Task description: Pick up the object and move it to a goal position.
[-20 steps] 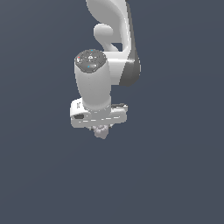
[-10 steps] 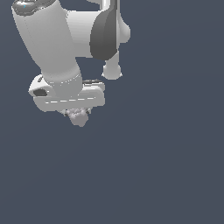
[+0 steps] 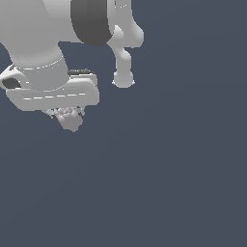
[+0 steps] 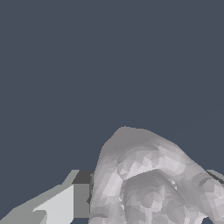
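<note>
1. In the exterior view we see a flat, dark grey-blue ground with nothing on it to mark a goal. The white arm (image 3: 62,29) fills the upper part at the exterior view's left, close to the camera. Its broad hand block sits low on the arm, and from beneath it hangs the gripper (image 3: 65,115), mostly hidden by that block.

2. Just under the block, a small pale, lumpy object (image 3: 69,119) pokes out. It touches the gripper from below and nothing else meets it, so we judge it is being carried, not resting on anything. We cannot make out the separate fingers here.

3. Farther back, a smaller white part of the arm ends in a rounded foot, well apart from the object.

4. In the wrist view the object (image 4: 153,179) looms large and knobbly, filling the lower part of the picture because it sits right in front of the lens. A pale finger (image 4: 57,205) shows on one side, pressed against it, and a sliver of another edge peeks out on the far side. We judge the jaws are clamped on the object from both sides.

5. We judge the lift is done and the carry is under way; no goal is visible, so we cannot say how far remains.
</note>
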Controlling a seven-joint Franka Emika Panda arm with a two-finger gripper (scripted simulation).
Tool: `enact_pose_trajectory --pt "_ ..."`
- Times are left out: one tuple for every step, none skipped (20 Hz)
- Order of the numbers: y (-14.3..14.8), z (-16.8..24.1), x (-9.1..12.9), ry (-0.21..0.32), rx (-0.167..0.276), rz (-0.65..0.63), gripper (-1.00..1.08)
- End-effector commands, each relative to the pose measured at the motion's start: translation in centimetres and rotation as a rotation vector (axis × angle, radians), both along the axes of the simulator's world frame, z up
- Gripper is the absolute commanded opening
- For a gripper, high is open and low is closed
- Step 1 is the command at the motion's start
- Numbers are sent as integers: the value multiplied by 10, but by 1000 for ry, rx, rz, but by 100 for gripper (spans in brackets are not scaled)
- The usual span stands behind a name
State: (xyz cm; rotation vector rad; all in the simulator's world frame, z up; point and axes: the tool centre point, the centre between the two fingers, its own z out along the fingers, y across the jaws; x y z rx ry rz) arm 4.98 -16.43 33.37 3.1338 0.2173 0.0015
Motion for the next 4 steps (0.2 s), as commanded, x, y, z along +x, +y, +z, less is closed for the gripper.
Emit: enact_pose_trajectory --pt "-3 4 0 1 0 1 -100" --pt "-4 4 1 1 0 1 -100" --pt "-4 5 1 1 0 1 -100" --pt "-4 5 1 1 0 1 -100"
